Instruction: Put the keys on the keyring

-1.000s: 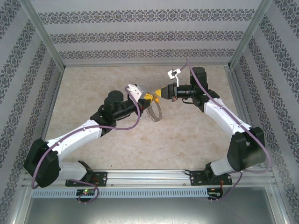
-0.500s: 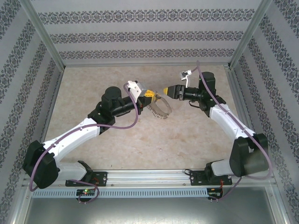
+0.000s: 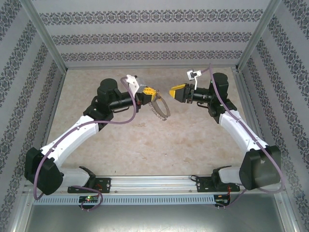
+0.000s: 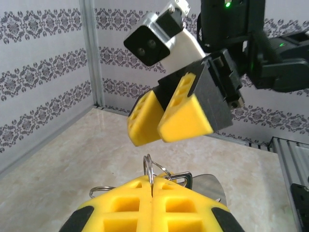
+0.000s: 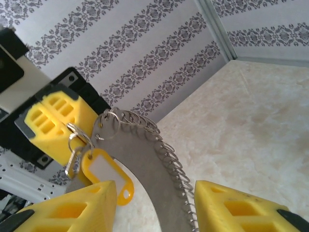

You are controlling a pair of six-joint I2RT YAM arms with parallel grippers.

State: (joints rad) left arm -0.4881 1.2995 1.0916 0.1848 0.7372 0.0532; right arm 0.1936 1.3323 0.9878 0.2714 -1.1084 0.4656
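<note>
My left gripper (image 3: pixel 150 94) is shut on a thin wire ring (image 4: pixel 151 166) of the keyring (image 3: pixel 163 110), a grey metal hoop fringed with small rings that hangs below it above the table. In the right wrist view the keyring (image 5: pixel 145 164) curves up between my right gripper's open fingers without touching them. The keys (image 5: pixel 104 176), a yellow tag-like head with a white face and a silver piece beside it, dangle from a small ring beside the left gripper's fingers (image 5: pixel 53 123). My right gripper (image 3: pixel 172 92) faces the left one across a short gap, its fingers (image 4: pixel 186 116) apart.
The beige marbled table (image 3: pixel 145 145) is walled by patterned panels with metal posts (image 3: pixel 48 43). Both arms reach toward the table's far middle, and a rail (image 3: pixel 154 186) runs along the near edge.
The right gripper has opened and drawn back to the right, away from the left one. The left gripper has moved up, carrying the keyring with it.
</note>
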